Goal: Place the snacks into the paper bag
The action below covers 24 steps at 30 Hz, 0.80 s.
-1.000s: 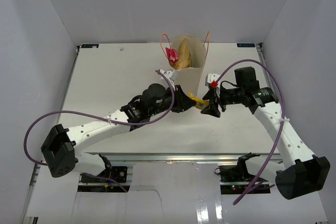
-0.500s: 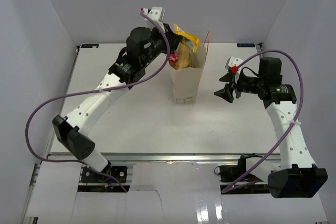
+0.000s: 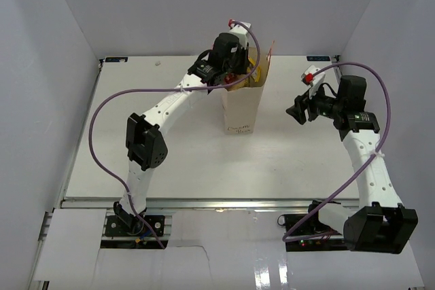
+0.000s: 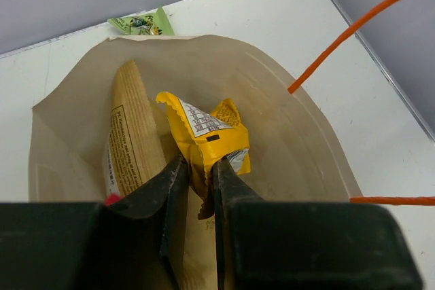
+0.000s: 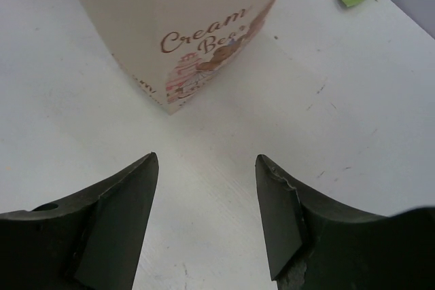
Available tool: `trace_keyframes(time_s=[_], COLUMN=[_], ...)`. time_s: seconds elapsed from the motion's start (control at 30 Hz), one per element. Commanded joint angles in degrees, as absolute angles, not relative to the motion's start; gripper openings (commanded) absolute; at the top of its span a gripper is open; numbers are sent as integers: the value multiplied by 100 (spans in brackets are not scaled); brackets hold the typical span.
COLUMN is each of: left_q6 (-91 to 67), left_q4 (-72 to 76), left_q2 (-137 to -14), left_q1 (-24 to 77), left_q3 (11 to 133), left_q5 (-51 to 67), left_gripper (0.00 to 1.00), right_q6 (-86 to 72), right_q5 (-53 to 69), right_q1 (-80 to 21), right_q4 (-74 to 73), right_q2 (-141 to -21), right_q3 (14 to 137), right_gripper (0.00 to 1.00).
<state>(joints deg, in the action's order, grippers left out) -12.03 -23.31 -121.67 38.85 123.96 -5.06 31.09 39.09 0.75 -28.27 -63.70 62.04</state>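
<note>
The paper bag (image 3: pixel 242 106) stands on the table (image 3: pixel 136 140), toward 12 o'clock and a little right of the middle. The left arm reaches over its open top. The left pincer (image 4: pixel 197 168) is closed narrow on a yellow packet (image 4: pixel 204 130) and holds it just inside the mouth of the bag. The right pincer (image 5: pixel 207 159) is open wide and holds nothing. It sits at 3 o'clock from the bag, near it but not touching.

A few things could go wrong. The bag is tall and looks light, and nothing holds it. If the left pincer bumps a wall, the bag may tip over. An orange handle (image 4: pixel 353 28) loops close by at 2 o'clock in the left wrist view. It could catch on the pincer when the arm lifts, and the bag could come up with it. The yellow packet might also land on top of the chip bag (image 4: pixel 132 134) and sit high.

The yellow packet is crumpled. Its long side seems to run from the pincer down into the bag, free end first. The chip bag stands on end against the 9 o'clock wall, with its long side up and down and its ridged edge on top. A bit of red shows beside it, but I cannot tell what it is.

A green packet (image 4: pixel 139 24) lies flat on the table past the bag's rim, at 11 o'clock in the left wrist view. It is not in the bag yet, so I think the job is not done.
</note>
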Motion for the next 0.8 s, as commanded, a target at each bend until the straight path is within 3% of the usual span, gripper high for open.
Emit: trace_keyframes(time_s=[0.0, 0.07, 0.1, 0.2, 0.23, 0.33, 0.43, 0.53, 0.77], left_q6=[-1099, -1099, -1099, -1169, -1186, -1187, -1169, -1239, -2054], left_q4=[-2400, -2391, -2391, -2382, -2373, -2373, -2364, -2207, -1415], left_q2=[-11795, -11769, -11742, -11611, -11567, -11339, -10822, -9893, -7157], left_q1=[3902, 3902, 3902, 3902, 3902, 3902, 3902, 3894, 3894], left_q3=[12779, 12823, 12823, 12806, 12823, 12885, 12605, 11622, 7714], left_q5=[-528, -352, -299, -88, -53, -9, 157, 97, -816], left_gripper=[16, 27, 43, 72, 76, 84, 87, 87, 94], right_q6=[2339, 1760, 1340, 670, 163, -830, -1526, -1871, -3345], right_q5=[3498, 3104, 2955, 2366, 2103, 1838, 2091, 2119, 2216], right_q1=[105, 105, 105, 97, 88, 27, 9, -228, -430], right_q4=[-1759, -1372, -1258, -862, -783, -1036, -1704, -1609, 260], right_q2=[-6582, -6951, -7109, -7925, -8197, -9810, -11217, -12239, -13709], right_q3=[6091, 6152, 6300, 6791, 6977, 8205, 9796, 10780, 11705], right_gripper=[65, 63, 63, 62, 62, 62, 61, 61, 60])
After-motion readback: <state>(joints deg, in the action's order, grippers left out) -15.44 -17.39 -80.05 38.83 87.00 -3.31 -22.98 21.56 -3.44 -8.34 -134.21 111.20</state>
